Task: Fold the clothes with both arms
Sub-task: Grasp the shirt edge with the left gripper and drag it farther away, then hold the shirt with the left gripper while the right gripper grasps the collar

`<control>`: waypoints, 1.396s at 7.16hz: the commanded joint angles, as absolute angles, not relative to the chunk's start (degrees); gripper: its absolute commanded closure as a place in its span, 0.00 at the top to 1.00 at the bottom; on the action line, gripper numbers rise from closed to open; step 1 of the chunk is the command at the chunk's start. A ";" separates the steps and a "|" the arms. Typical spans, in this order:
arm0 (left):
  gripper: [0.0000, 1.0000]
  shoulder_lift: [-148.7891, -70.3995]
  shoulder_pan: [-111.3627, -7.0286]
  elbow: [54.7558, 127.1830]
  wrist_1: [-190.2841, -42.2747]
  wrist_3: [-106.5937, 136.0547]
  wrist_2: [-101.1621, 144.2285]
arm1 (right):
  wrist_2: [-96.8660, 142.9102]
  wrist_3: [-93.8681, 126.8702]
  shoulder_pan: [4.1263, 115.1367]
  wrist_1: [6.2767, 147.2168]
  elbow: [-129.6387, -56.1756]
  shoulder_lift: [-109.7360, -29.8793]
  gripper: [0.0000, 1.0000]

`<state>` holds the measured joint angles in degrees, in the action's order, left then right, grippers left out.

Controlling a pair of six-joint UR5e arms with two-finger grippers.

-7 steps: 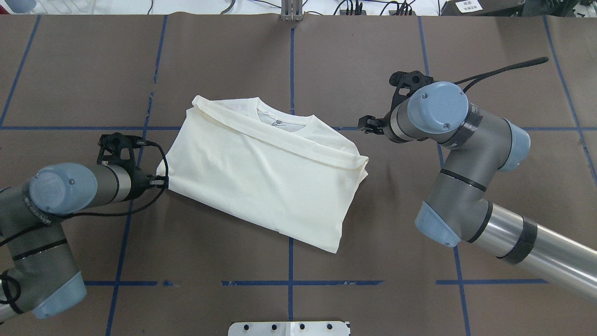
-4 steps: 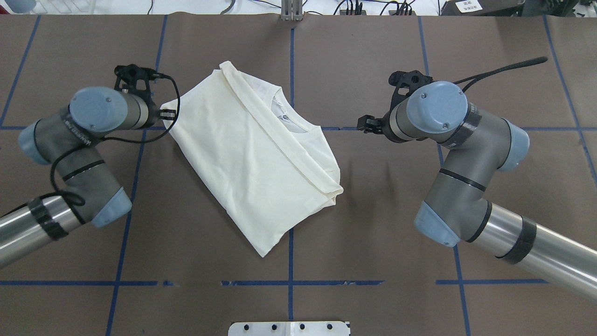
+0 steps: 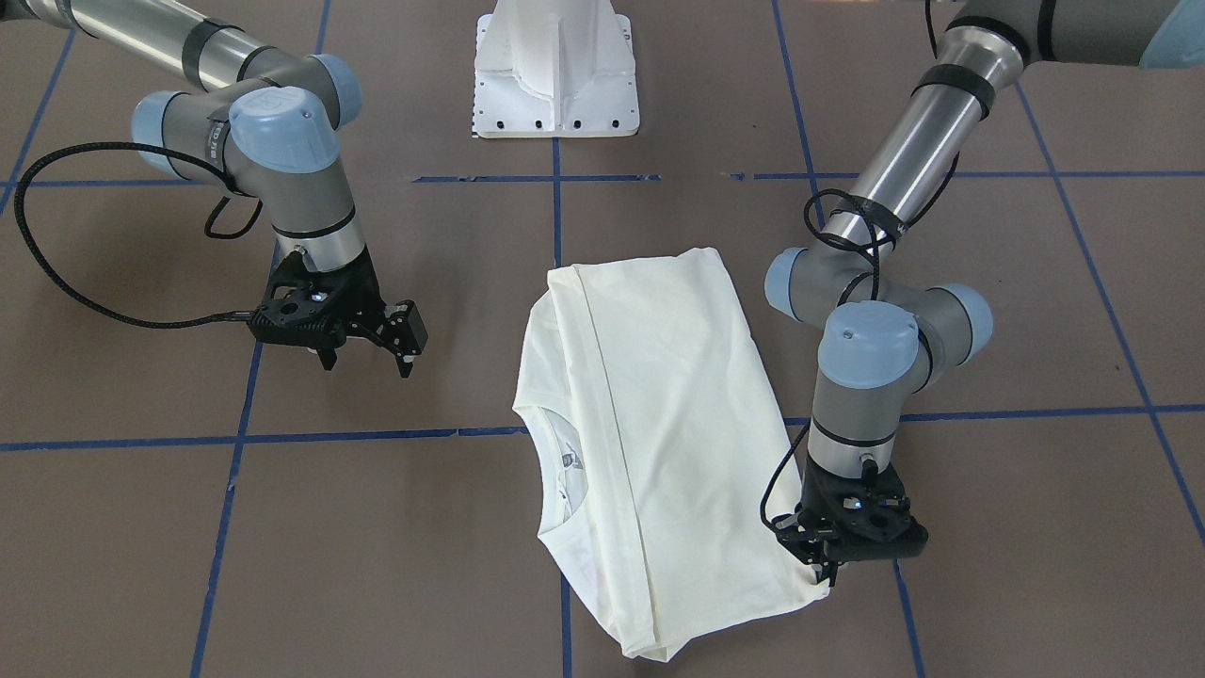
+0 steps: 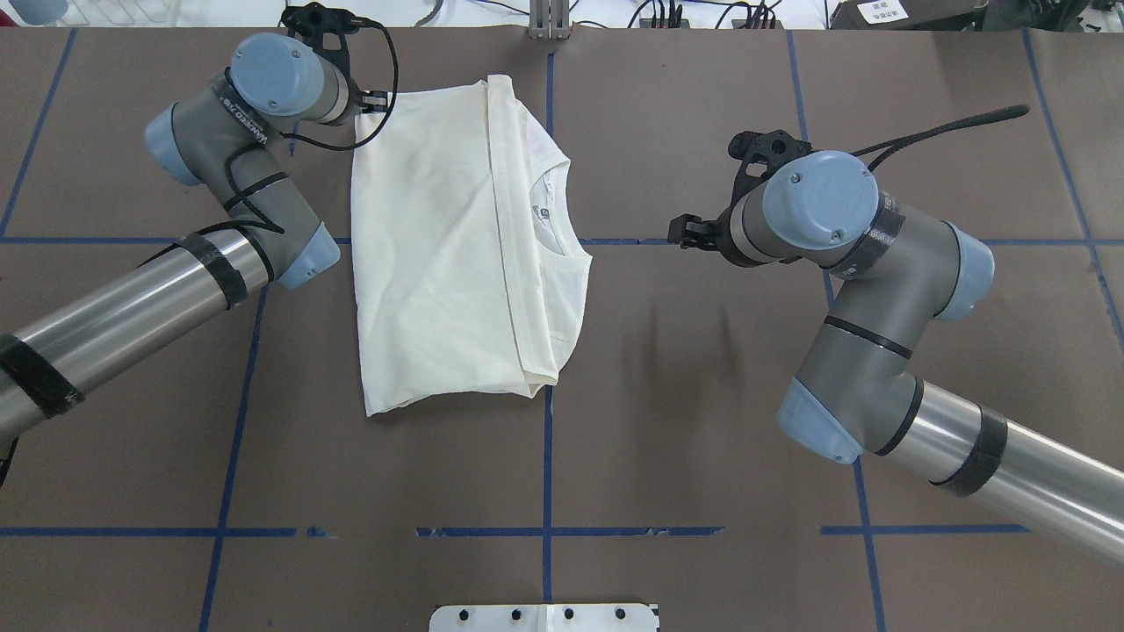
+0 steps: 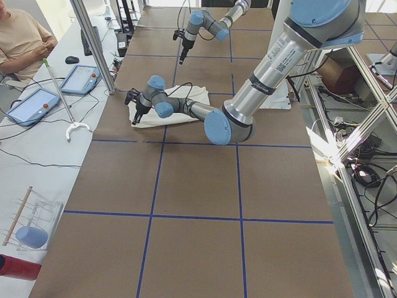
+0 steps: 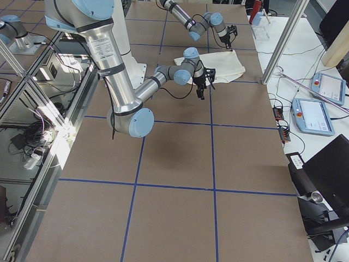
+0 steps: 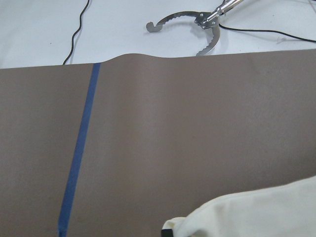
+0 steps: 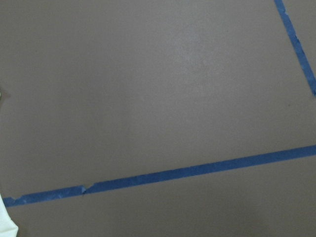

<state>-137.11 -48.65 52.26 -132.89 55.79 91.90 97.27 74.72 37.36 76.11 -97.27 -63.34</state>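
The clothes are one cream-white shirt (image 4: 439,254), folded into a long rectangle on the brown table, with its collar and neck label facing the right arm; the shirt (image 3: 659,424) shows no print. My left gripper (image 4: 383,102) is shut on the shirt's far left corner, low over the table, and the front-facing view shows this gripper (image 3: 828,571) pinching that corner. The left wrist view has cream cloth (image 7: 256,212) bunched at its lower right. My right gripper (image 3: 369,358) hangs open and holds nothing, a short way off the collar side; overhead this gripper (image 4: 678,233) is mostly hidden by the wrist.
The white pedestal base (image 3: 555,66) stands at the robot's side of the table. Blue tape lines (image 4: 546,456) cross the brown cover. Beyond the far edge lie a metal grabber claw (image 7: 197,24), two tablets (image 5: 80,77) and cables; a seated person (image 5: 18,37) is there.
My left arm has swung from the near left to the far left, dragging the pinched corner and turning the shirt until its long side runs near to far. The right arm barely moved.
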 commanded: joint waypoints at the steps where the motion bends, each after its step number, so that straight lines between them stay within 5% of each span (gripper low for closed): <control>1: 1.00 -133.10 -49.04 55.77 -138.30 50.93 92.46 | 97.29 74.88 36.74 76.11 -97.03 -61.80 1.00; 3: 1.00 -126.60 -52.37 64.91 -138.95 46.94 104.61 | 97.03 85.55 34.21 76.11 -91.79 -54.18 0.96; 5: 1.00 -122.62 -52.47 71.44 -138.96 46.85 105.56 | 93.36 93.13 29.56 76.38 -90.00 -51.33 0.74; 8: 1.00 -122.61 -52.38 71.46 -139.04 46.85 105.47 | 89.56 100.36 24.88 76.55 -84.49 -47.91 0.56; 10: 1.00 -122.61 -52.21 71.46 -139.04 46.93 105.47 | 89.39 100.46 24.17 76.90 -84.38 -48.25 0.53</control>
